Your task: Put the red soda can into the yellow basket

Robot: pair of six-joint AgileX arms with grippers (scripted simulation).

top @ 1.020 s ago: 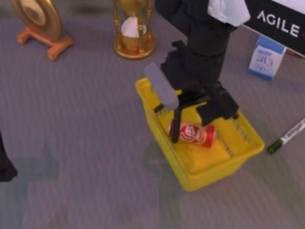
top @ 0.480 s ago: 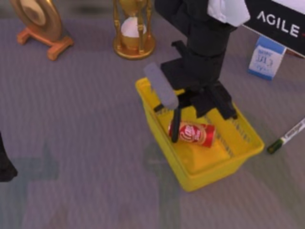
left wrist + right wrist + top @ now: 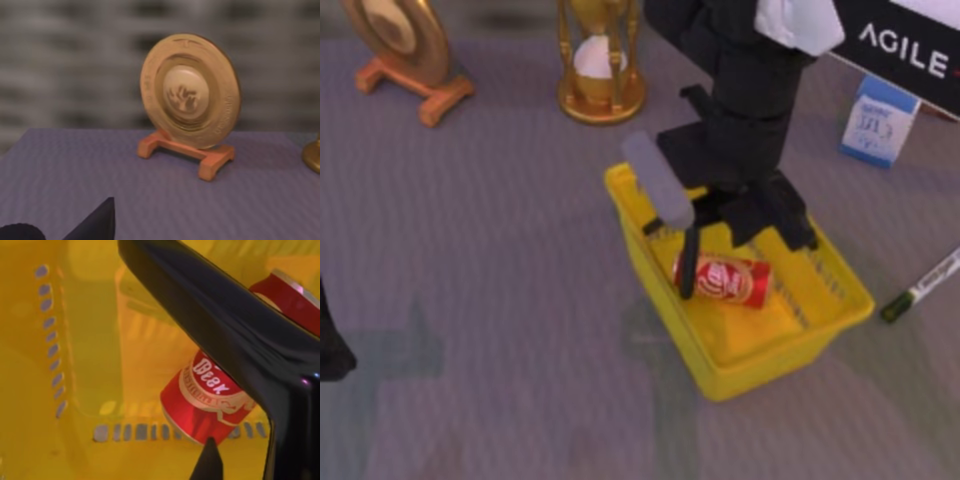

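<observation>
Red soda can (image 3: pixel 723 281) lying on its side on the floor of the yellow basket (image 3: pixel 760 355), right of bench centre. Right gripper (image 3: pixel 770 222) above the basket at the can's 12 o'clock, jaws open, empty. Left arm parked at 9 o'clock edge; jaws' state not discernible.

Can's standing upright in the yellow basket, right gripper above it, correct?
Not quite: the red soda can lies on its side on the floor of the yellow basket, as the top view shows. The right gripper is indeed above it, over the basket.
</observation>
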